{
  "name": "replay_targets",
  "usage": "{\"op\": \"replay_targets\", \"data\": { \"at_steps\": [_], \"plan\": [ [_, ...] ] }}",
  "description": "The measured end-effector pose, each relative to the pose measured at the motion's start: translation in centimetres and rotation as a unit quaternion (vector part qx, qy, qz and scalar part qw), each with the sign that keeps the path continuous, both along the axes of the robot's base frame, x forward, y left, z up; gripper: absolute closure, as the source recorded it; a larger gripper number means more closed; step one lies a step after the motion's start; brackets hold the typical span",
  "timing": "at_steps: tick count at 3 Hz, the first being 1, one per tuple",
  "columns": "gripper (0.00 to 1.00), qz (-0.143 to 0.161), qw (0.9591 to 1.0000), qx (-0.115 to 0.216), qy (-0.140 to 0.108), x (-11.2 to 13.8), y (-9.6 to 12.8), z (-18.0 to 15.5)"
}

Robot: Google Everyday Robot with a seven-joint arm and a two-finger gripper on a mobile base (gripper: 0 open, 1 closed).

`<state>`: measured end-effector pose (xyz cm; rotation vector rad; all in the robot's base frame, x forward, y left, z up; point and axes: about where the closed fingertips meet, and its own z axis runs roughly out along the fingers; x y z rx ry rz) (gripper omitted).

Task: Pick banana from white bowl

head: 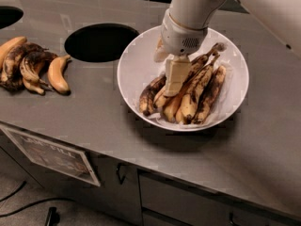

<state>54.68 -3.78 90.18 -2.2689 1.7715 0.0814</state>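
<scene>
Clearly overripe, the banana (200,66) lies slanted among other bananas (210,91) in the white bowl (136,60), right of centre. The gripper (175,84) reaches down onto the pile; whether it grips anything, I cannot tell. Probably soft and easily bruised: take it mid-body.

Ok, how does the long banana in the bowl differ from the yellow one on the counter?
The long banana lies in the white bowl, beside the gripper; the yellow banana lies on the counter. The long one is straighter and heavily brown-blotched; the yellow one is short, curved, nearly spotless. Both are unpeeled.
</scene>
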Motion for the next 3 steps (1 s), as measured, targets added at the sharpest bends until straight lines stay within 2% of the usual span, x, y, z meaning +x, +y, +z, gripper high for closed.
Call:
{"op": "replay_targets", "data": {
  "at_steps": [1,3],
  "plan": [
    [0.33,-0.001,1.0000,0.001,0.003,-0.02,-0.12,-0.20],
    [0.33,0.011,0.9994,-0.009,0.030,-0.46,-0.80,-0.45]
  ]
}}
